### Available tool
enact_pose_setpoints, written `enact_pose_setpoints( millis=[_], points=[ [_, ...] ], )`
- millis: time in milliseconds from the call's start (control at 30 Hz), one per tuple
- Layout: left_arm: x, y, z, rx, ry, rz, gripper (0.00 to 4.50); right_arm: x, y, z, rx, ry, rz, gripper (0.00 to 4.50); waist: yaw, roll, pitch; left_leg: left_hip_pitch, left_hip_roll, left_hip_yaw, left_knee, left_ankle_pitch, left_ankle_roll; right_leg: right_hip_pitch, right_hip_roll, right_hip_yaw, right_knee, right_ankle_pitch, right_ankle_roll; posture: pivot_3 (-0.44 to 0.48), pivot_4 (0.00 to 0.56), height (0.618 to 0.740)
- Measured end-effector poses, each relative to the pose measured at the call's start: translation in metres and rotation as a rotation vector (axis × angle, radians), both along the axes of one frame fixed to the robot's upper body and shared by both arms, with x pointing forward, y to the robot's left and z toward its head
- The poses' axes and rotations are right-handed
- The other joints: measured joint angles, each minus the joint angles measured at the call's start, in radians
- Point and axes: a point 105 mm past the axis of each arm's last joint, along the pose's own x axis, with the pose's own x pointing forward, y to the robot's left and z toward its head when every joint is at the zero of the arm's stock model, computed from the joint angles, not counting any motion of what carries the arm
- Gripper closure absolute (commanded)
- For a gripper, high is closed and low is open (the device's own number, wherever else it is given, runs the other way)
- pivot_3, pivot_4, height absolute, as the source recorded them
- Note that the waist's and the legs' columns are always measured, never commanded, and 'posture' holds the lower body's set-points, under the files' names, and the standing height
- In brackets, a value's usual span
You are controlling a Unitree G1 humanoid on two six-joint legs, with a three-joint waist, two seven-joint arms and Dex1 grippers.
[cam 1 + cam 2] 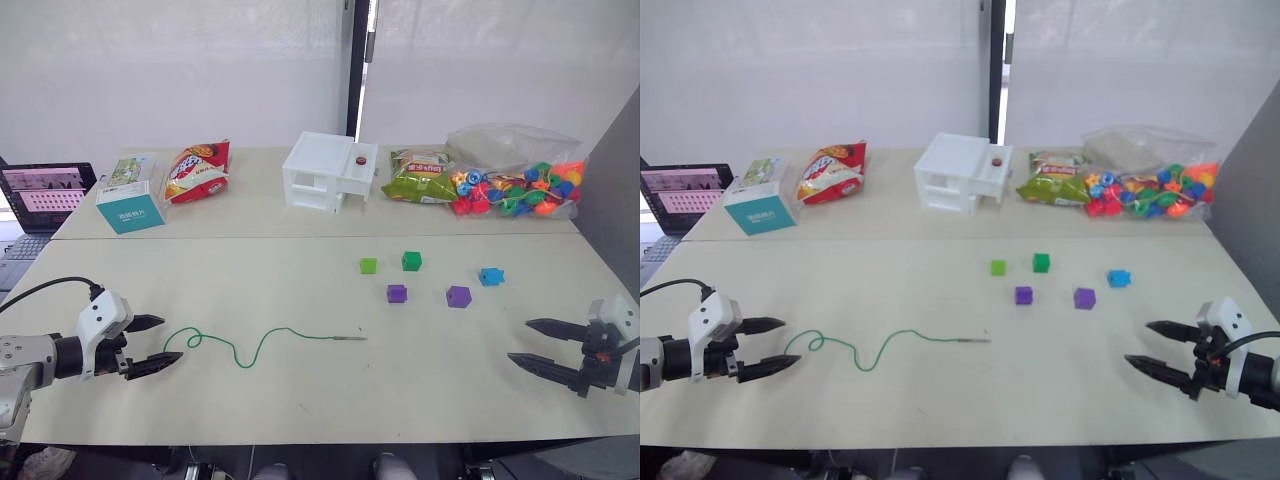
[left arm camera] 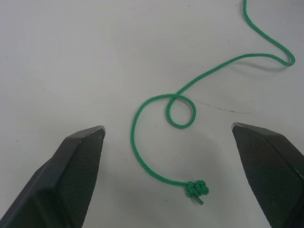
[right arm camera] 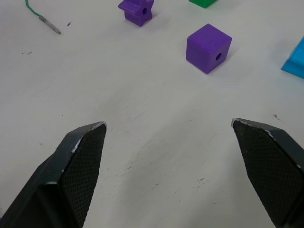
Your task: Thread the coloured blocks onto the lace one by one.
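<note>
a pale tabletop (image 1: 300, 390) stands before a white wall, with snack bags (image 1: 197, 170), a white box (image 1: 329, 171) and a bag of beads (image 1: 515, 185) along its far side. the green lace (image 1: 260, 345) lies wavy near the front, its knotted end just ahead of the left end effector (image 1: 152, 345), and the five coloured blocks (image 1: 428, 278) sit beyond the right end effector (image 1: 535, 343), apart from it. both end effectors rest wide open, holding nothing.

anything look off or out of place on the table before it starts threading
Nothing stands out. The lace lies loose and wavy on the table, with nothing threaded on it. The five coloured blocks sit scattered but separate beyond its tip. Both the left gripper and right gripper are open and empty.
</note>
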Motion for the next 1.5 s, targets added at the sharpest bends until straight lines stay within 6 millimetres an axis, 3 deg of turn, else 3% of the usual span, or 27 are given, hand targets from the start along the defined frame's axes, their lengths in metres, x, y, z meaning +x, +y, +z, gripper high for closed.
enact_pose_setpoints(
  millis=[67,167,300,533,700,967,1067,1100,1267,1500],
  points=[
    [0.002,-0.002,0.000,-0.003,0.005,-0.004,0.00,-0.001,-0.001,-0.001,0.001,0.000,-0.006,0.05,0.000,0.000,0.000,0.000,0.000,0.000,0.000,0.000,0.000,0.000,0.000,0.000,0.000,0.000,0.000,0.000,0.150,0.740],
    [0.017,-0.020,0.006,-0.028,0.007,-0.051,0.00,-0.009,0.005,-0.005,0.011,-0.013,-0.017,0.05,0.014,0.000,0.000,-0.001,-0.001,0.000,0.000,0.000,0.000,0.000,0.000,0.000,0.001,0.000,0.001,0.000,0.150,0.740],
    [0.028,-0.076,0.010,-0.067,-0.019,-0.266,0.00,-0.021,0.050,-0.003,0.036,-0.043,0.082,0.05,0.017,0.000,0.000,-0.001,-0.001,0.001,0.002,0.000,0.000,0.000,0.000,0.003,0.002,0.001,0.002,0.000,0.150,0.740],
    [0.034,-0.154,0.016,-0.131,-0.058,-0.535,0.00,-0.050,0.095,-0.005,0.017,-0.024,0.143,0.05,0.014,-0.003,0.000,-0.001,-0.001,0.001,0.002,0.000,0.000,0.000,0.000,0.003,0.001,0.002,0.003,0.000,0.150,0.740],
    [0.037,-0.197,0.015,-0.129,-0.070,-0.715,0.00,-0.061,0.128,-0.001,0.021,-0.052,0.162,0.05,0.013,-0.005,0.000,-0.001,-0.002,0.002,0.004,0.000,0.001,0.001,0.000,0.003,0.000,0.002,0.003,0.000,0.150,0.740],
    [0.058,-0.240,-0.014,-0.015,-0.045,-0.815,0.00,-0.060,0.145,0.002,0.001,-0.097,0.075,0.05,0.018,-0.008,0.000,-0.001,-0.002,0.003,0.005,0.001,0.002,0.001,0.000,0.003,0.000,0.002,0.003,0.000,0.150,0.740],
    [0.056,-0.256,-0.026,-0.004,-0.027,-0.851,0.00,-0.059,0.149,0.002,0.000,-0.113,0.041,0.05,0.017,-0.008,0.000,-0.002,-0.002,0.003,0.005,0.001,0.003,0.001,0.000,0.003,0.000,0.002,0.003,0.000,0.150,0.740],
    [0.056,-0.260,-0.026,-0.012,-0.029,-0.856,0.55,-0.058,0.148,0.001,-0.005,-0.115,0.032,0.00,0.017,-0.008,0.000,-0.002,-0.002,0.003,0.005,0.001,0.003,0.001,0.000,0.003,0.000,0.002,0.003,0.000,0.150,0.740],
    [0.068,-0.265,-0.026,0.011,-0.067,-0.827,2.14,-0.056,0.147,0.002,-0.010,-0.122,0.004,0.00,0.019,-0.009,0.001,-0.001,-0.002,0.003,0.006,0.002,0.004,0.002,0.000,0.003,0.000,0.002,0.004,0.000,0.150,0.740],
    [0.064,-0.260,-0.027,0.016,-0.065,-0.847,2.14,-0.055,0.147,0.002,-0.012,-0.126,0.003,0.00,0.014,-0.009,0.000,-0.001,-0.002,0.003,0.006,0.002,0.004,0.002,0.000,0.003,0.000,0.002,0.004,0.000,0.150,0.740]
  ],
)
